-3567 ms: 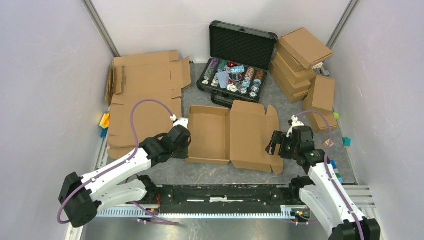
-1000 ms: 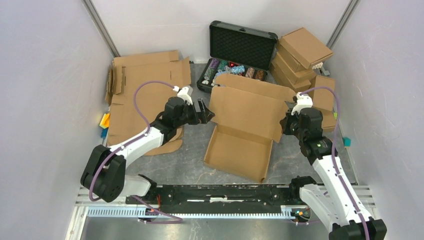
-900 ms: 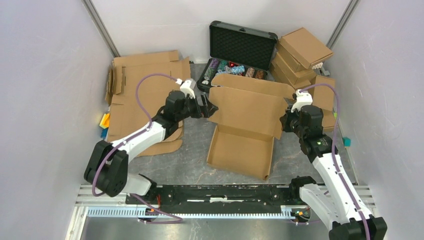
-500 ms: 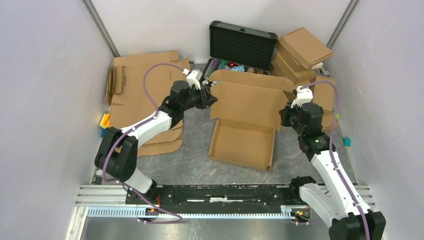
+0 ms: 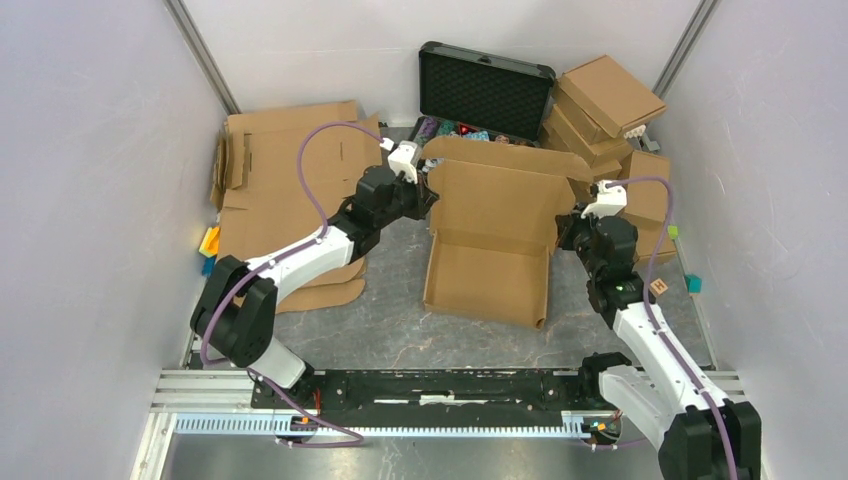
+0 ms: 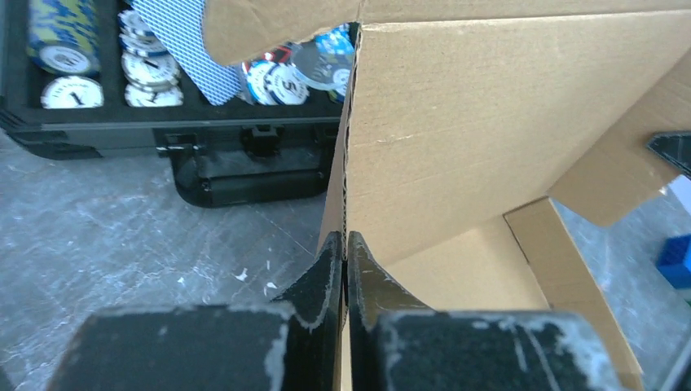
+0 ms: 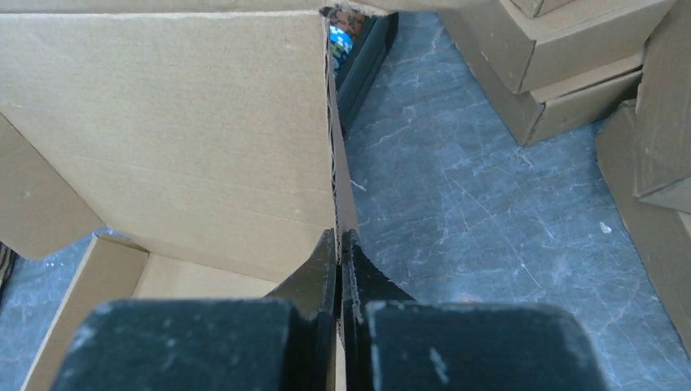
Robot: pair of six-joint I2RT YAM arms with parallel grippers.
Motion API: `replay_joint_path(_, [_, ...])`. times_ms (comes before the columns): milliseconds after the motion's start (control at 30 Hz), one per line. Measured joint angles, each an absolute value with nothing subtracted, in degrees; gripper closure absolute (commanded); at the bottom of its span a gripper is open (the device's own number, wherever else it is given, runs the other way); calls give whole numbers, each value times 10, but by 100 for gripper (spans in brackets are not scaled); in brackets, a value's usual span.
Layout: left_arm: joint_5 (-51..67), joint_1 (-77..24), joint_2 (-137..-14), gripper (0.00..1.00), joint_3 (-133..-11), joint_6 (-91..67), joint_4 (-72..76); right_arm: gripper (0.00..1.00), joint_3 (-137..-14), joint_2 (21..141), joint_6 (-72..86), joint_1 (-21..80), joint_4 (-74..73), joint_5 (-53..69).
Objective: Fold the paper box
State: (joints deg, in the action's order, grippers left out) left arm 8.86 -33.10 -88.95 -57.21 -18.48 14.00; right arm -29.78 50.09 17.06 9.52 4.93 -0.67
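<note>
We log the paper box (image 5: 490, 270) at mid-table: its tray lies flat on the grey mottled table (image 5: 390, 320) and its large rear panel stands upright. The left gripper (image 6: 345, 244) is clamped on that panel's left edge and the right gripper (image 7: 338, 240) on its right edge, fingers tight against the cardboard. Just behind the panel sits an open black case (image 5: 485, 90). Flat cardboard sheets (image 5: 290, 170) lie far left, and a stack of folded boxes (image 5: 605, 95) far right. Pale walls (image 5: 90, 150) enclose the table.
</note>
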Motion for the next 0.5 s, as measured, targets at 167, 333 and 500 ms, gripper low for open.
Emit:
replay_joint_path(167, [25, -348, -888, 98, -572, -155, 161, 100, -280, 509, 178, 123, 122, -47])
replay_joint_path(333, [-3, -348, -893, 98, -567, -152, 237, 100, -244, 513, 164, 147, 237, -83])
replay_joint_path(500, [-21, -355, -905, 98, -522, -147, 326, 93, -195, 521, 143, 158, 318, -96])
